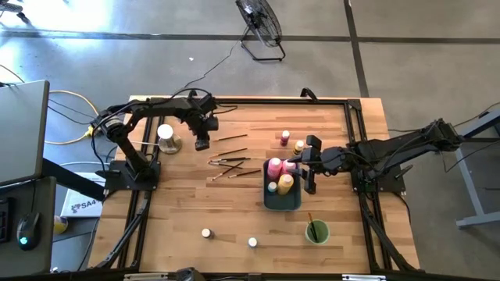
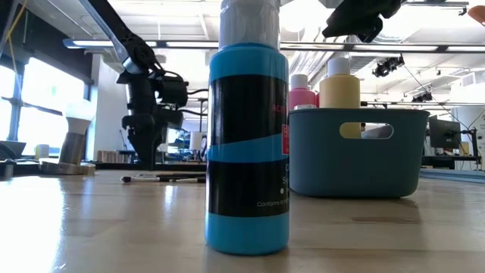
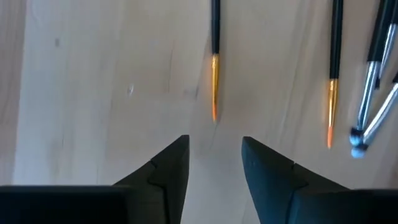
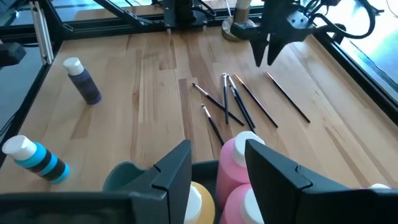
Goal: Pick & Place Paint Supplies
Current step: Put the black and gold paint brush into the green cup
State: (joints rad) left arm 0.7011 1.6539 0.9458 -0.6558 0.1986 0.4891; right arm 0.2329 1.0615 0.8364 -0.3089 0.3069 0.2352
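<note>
Over on the left, the left arm folds forward across the table, its left gripper (image 1: 202, 144) pointing straight down just above the bare wood, fingers (image 3: 168, 165) parted and empty. Just beyond their tips lie the paintbrushes (image 1: 232, 161), loosely scattered at mid-table. Further right, the right arm stretches in low and nearly level, the right gripper (image 4: 217, 163) spread narrowly, gripping nothing, poised over the pink bottles (image 4: 239, 149) standing with a yellow bottle (image 1: 285, 184) in the blue-grey tray (image 1: 283, 203).

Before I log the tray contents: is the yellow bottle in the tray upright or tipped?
Upright. The yellow bottle stands cap-up inside the tray, beside a pink bottle.
</note>
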